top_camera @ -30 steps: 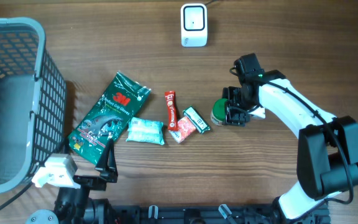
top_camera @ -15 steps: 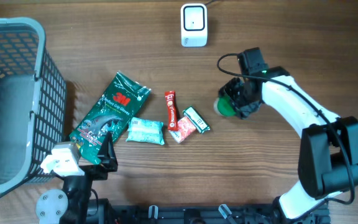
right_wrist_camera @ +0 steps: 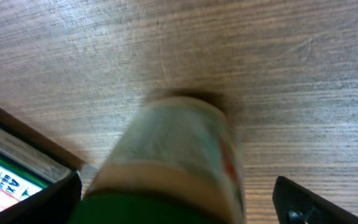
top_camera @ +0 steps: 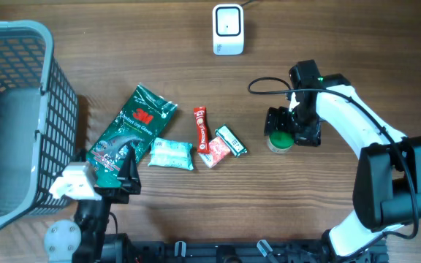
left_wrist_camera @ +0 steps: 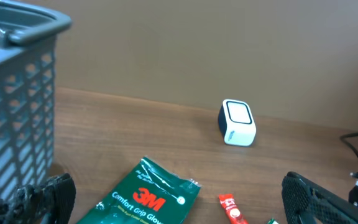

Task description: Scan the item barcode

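Note:
The item, a small jar with a green lid (top_camera: 279, 141), stands on the wooden table right of the packets. My right gripper (top_camera: 289, 129) is low over it, open, its fingers to either side of the jar. In the right wrist view the jar (right_wrist_camera: 174, 158) looms blurred between the dark fingers (right_wrist_camera: 312, 204), and table shows between it and the right one. The white barcode scanner (top_camera: 227, 29) sits at the far middle edge, also visible as the scanner (left_wrist_camera: 237, 122). My left gripper (top_camera: 125, 184) hovers open at the near left; from its wrist camera that gripper (left_wrist_camera: 179, 204) holds nothing.
A grey mesh basket (top_camera: 20, 117) fills the left side. A green 3M glove pack (top_camera: 128, 137), a mint packet (top_camera: 171, 154), a red stick sachet (top_camera: 201, 126) and two small packets (top_camera: 223, 145) lie in the middle. A black cable (top_camera: 265, 82) loops beside the right arm.
The right gripper carried the jar a little right and toward the near edge, then opened; the jar now stands upright on the table. The left arm has shifted slightly.

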